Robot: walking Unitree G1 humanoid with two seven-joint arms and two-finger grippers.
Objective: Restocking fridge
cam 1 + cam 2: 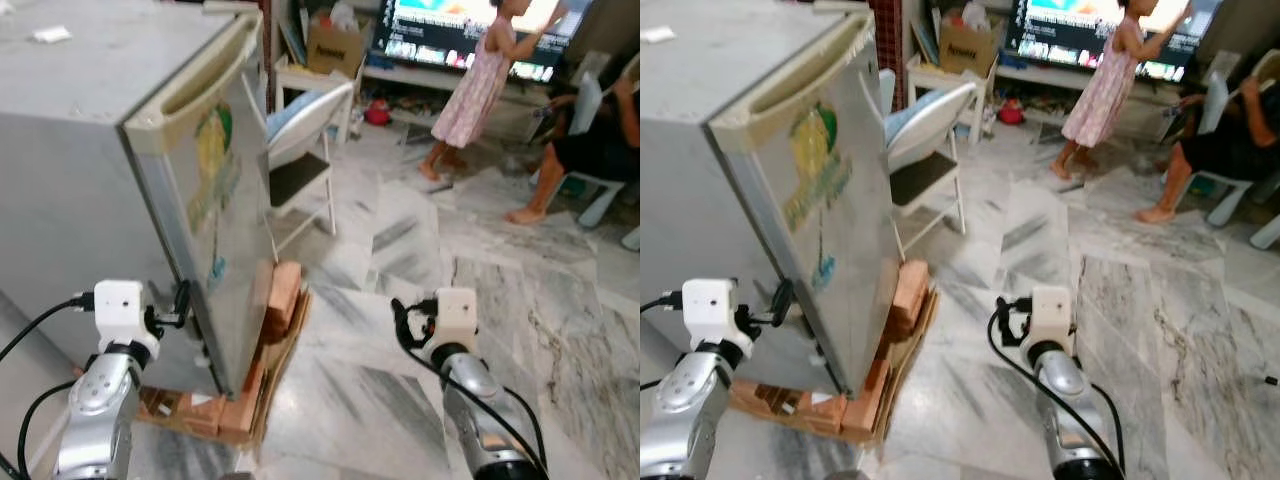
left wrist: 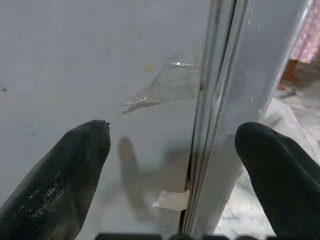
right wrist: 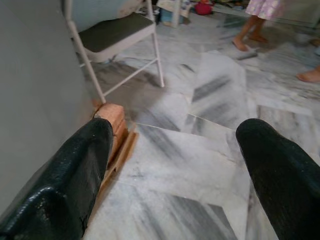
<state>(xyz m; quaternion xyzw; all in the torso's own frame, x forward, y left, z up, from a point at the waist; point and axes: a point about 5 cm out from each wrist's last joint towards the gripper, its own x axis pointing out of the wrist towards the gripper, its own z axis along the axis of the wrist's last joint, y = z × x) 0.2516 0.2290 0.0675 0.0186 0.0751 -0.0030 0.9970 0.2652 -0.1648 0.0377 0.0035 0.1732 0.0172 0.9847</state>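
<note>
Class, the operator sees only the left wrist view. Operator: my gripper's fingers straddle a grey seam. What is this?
Observer: The door edge of a small grey fridge, low down. The door looks closed.
Operator: What does it stand on?
Observer: Bricks over cardboard.
Operator: Where is my other arm?
Observer: The right gripper hangs open over the marble floor in front of the fridge, holding nothing. The left gripper is open too.
</note>
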